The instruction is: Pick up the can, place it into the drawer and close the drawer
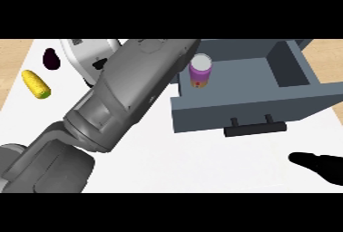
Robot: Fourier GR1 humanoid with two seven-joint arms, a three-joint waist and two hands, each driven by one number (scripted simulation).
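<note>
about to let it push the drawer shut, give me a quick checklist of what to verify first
1. Purple cylindrical can with white lid inside the open grey drawer: ok, upright at its left side.
2. Left hand off the can: ok, nothing is touching it.
3. Drawer's black front handle unobstructed: ok.
4. Black right hand away from the drawer: ok, low at the view's right edge.
5. Yellow corn cob and dark purple eggplant away from the drawer: ok, far left.
</note>
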